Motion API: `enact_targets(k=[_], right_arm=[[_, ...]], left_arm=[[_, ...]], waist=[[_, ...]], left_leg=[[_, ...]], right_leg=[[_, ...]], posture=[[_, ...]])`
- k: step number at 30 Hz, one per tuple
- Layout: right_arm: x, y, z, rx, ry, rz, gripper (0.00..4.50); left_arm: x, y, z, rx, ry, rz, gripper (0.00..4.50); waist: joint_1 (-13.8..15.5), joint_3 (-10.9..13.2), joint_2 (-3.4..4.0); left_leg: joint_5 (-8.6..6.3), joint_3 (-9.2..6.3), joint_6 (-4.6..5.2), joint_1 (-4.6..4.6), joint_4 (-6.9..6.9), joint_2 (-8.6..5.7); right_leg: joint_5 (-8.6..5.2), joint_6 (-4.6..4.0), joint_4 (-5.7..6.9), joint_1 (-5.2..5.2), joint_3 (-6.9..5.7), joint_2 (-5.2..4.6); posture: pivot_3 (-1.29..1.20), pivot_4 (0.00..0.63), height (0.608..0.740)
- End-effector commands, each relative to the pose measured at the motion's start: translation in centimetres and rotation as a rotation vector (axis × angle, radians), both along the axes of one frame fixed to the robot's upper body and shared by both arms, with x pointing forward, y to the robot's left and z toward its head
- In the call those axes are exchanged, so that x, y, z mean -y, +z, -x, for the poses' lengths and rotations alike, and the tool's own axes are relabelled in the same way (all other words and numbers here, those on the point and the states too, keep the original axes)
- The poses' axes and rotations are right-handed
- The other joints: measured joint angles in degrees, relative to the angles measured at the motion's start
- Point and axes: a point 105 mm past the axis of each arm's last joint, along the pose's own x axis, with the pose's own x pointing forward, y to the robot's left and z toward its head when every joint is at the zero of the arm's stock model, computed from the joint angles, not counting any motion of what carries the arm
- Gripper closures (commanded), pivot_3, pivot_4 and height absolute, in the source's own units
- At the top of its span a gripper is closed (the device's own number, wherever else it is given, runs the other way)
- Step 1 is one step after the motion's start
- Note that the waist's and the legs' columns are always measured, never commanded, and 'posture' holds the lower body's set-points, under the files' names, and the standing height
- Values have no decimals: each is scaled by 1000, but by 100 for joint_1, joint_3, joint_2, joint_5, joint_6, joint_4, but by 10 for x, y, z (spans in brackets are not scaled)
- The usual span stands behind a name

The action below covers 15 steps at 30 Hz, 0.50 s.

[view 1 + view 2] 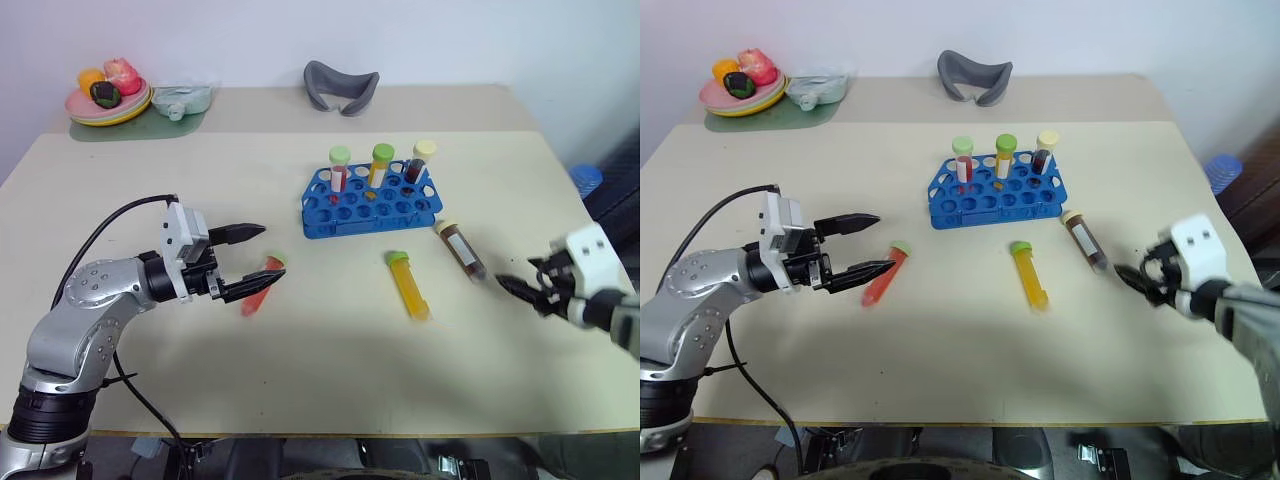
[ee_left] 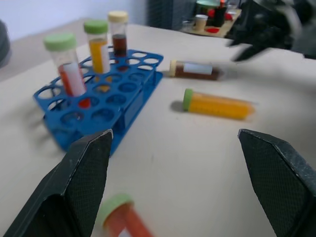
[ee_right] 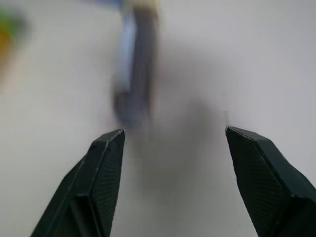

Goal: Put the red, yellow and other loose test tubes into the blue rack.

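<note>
We see 3 loose tubes on the worktop [image 1: 300, 380]: red tube [image 1: 263, 283], yellow tube [image 1: 409, 285], dark tube [image 1: 461, 249]. Blue rack [image 1: 370, 204] holds 3. Left gripper [image 1: 254, 259] and right gripper [image 1: 512, 285] fingers spread, empty.

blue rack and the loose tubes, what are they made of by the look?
Blue rack: likely moulded plastic, uniform glossy blue, thin grid of holes. Loose red tube, yellow tube and dark tube: clear plastic or glass, contents show through; caps look opaque matte plastic.
</note>
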Motion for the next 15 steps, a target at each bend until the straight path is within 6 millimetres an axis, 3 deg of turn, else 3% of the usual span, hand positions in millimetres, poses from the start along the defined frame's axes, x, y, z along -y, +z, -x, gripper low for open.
enact_targets(k=[1, 6, 15], right_arm=[[-6, 15, -15, -90, 9, -59, 1202], [-29, 30, -41, -176, 35, -85, 1202], [-50, 9, -54, -299, 52, -84, 1202]], left_arm=[[5, -3, 1, -14, -12, -81, 332], [11, -2, 18, -74, -200, -75, 332], [11, 3, 27, -78, -321, -110, 332]], waist=[[2, 2, -2], [6, 5, 2], [1, 6, 1]], left_leg=[[-1, 0, 2, -4, -1, 0], [-5, 3, 8, -24, -1, 0], [-5, 2, 8, -62, 5, 0]], right_leg=[[0, 0, -4, -1, -1, -1], [0, 0, -5, -27, 0, -2], [1, 1, 1, -64, -3, -2]], posture=[[0, 150, 740], [0, 150, 740], [0, 150, 740]])
